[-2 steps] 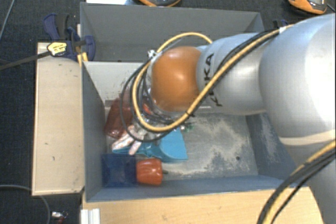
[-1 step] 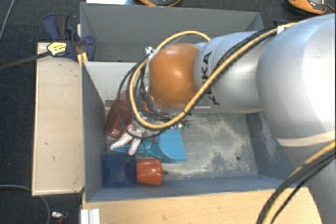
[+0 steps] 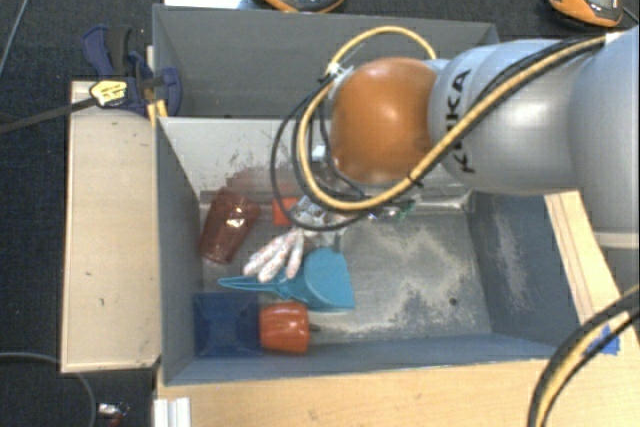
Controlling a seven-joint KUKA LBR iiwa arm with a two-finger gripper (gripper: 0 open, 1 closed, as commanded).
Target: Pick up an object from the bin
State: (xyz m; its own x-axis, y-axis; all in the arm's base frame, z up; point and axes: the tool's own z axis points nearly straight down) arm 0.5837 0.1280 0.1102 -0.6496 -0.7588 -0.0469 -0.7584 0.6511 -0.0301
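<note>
Camera view, gripper (image 3: 316,214) just beside the pinkish toy (image 3: 275,258) by the scoop (image 3: 322,281) - gripping or not, we can't tell.

Note that the grey metal bin (image 3: 440,285) carries its contents on the left part of its floor. A brown cup (image 3: 226,225) lies by the left wall. Beside it you see a pale fingered object (image 3: 277,257) touching a light blue scoop (image 3: 318,282). A dark blue block (image 3: 224,323) sits in the front left corner, with a red pepper-shaped piece (image 3: 285,327) just beside it.
</note>
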